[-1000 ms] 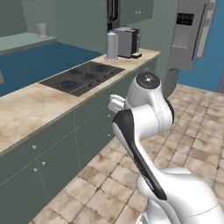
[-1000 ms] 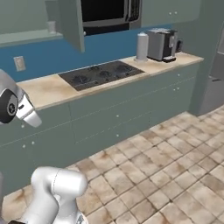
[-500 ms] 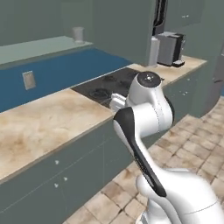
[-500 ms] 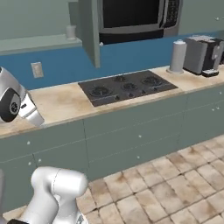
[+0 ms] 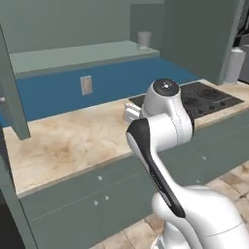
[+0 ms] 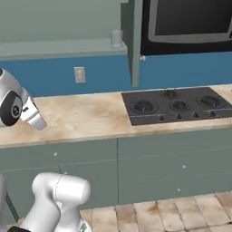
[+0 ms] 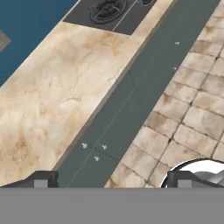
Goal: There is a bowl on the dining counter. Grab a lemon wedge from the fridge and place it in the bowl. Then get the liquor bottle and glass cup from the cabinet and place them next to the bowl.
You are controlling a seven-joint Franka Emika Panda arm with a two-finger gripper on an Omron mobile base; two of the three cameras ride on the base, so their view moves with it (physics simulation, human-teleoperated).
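The glass cup (image 5: 144, 40) (image 6: 117, 38) is a short clear tumbler standing on the lower shelf of the open grey-green wall cabinet (image 5: 82, 52) (image 6: 59, 45). My gripper (image 7: 113, 181) is open and holds nothing. Its dark fingertips (image 7: 41, 179) stand wide apart and point down over the front edge of the beige worktop (image 7: 52, 100) and the drawer fronts. The hand hangs low in front of the worktop, well below the cup. The bowl, dining counter, lemon wedge, fridge and liquor bottle are out of view.
One open cabinet door (image 6: 136, 45) (image 5: 199, 39) juts out above the black hob (image 6: 176, 106) (image 5: 204, 99); another door (image 5: 12, 97) hangs at the left. A microwave (image 6: 190, 22) sits above the hob. A white canister (image 5: 236, 65) stands far right. Tiled floor (image 7: 188, 118) lies below the drawers.
The whole picture has shifted as the base moved along the counter: the hob slid right and the open cabinet with the cup came closer. The gripper stays open.
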